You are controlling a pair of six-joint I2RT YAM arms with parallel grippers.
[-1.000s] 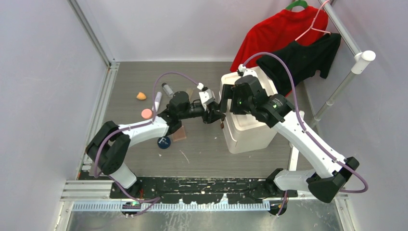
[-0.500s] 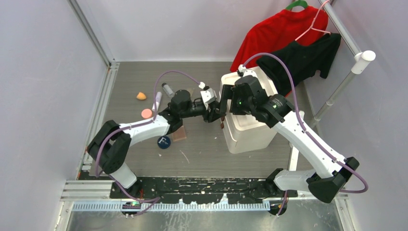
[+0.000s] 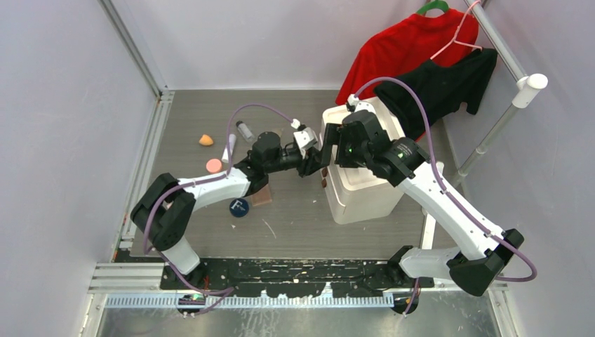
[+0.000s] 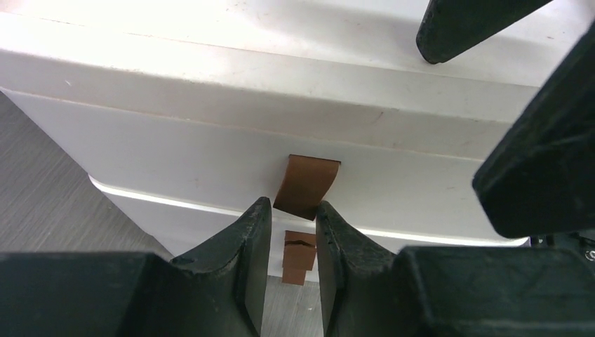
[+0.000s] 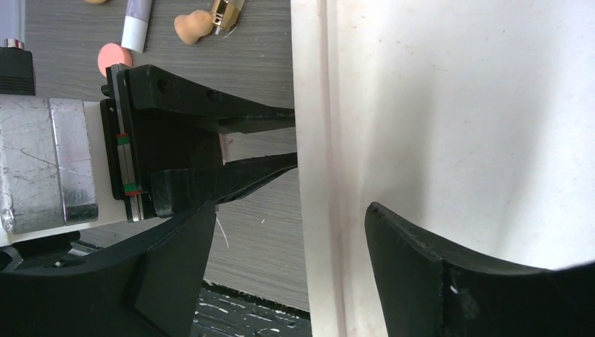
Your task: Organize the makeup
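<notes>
At the left side of the white box (image 3: pixel 368 200), your left gripper (image 4: pixel 293 210) has its two fingers set narrow. The low end of the upper brown tab (image 4: pixel 306 184) sits right at their tips. It is not plain whether they pinch the tab yet. A second brown tab (image 4: pixel 299 254) hangs just below it.

Your right gripper (image 5: pixel 288 214) is spread wide and holds nothing. One finger is over the top of the box and the other hangs off its side, just above the left gripper.

Here is what could go wrong:
- The tab is thin and floppy, so if you pull before the fingers bite, they may slide off it.
- The box looks light, so if the right gripper does not press down, a pull may drag or tip the whole box.
- The two grippers are very close, so a small lift of the left one could knock them together.

None of the makeup is in a gripper. It all lies on the table (image 3: pixel 295 225), on the left half, behind the left gripper and well apart from its fingers.
- The orange sponge (image 3: pixel 205 140) is nearest the far left corner.
- The clear vial (image 3: pixel 245 130), white tube (image 3: pixel 229 147) and pink sponge (image 3: pixel 213 166) lie on the far side of the left arm.
- The navy compact (image 3: pixel 239 207) and brown palette (image 3: pixel 262 195) lie on its near side, and the palette is partly under the arm.
</notes>
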